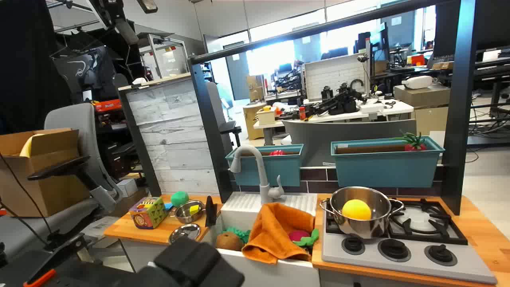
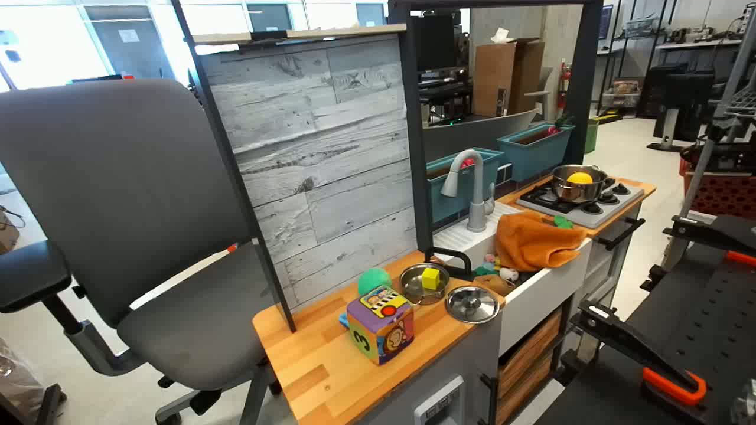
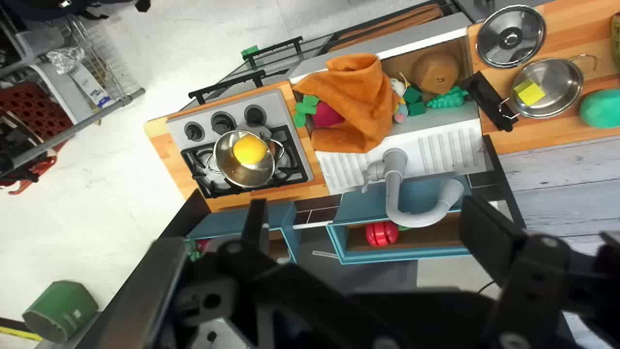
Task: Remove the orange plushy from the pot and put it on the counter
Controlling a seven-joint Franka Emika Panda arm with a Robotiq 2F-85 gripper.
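A round yellow thing (image 1: pixel 356 209) lies in a steel pot (image 1: pixel 360 191) on the stove; it looks yellow to orange-yellow. The same yellow thing (image 2: pixel 580 178) and pot (image 2: pixel 573 193) show in an exterior view, and the yellow thing (image 3: pixel 249 149) and pot (image 3: pixel 240 175) in the wrist view. No other orange plushy shows. The wooden counter (image 1: pixel 482 233) runs around the stove and also left of the sink (image 2: pixel 313 360). My gripper (image 3: pixel 373 225) is open and empty, high above the kitchen and apart from the pot. Part of it shows at the top left of an exterior view (image 1: pixel 137 20).
An orange cloth (image 1: pixel 275 235) hangs over the sink's front edge, with toys in the sink. A grey faucet (image 3: pixel 395 194) rises behind it. Teal planters (image 1: pixel 386 167) hang behind the stove. A small pan (image 2: pixel 425 283), a lid (image 2: pixel 472 304) and a toy cube (image 2: pixel 381 324) stand on the counter.
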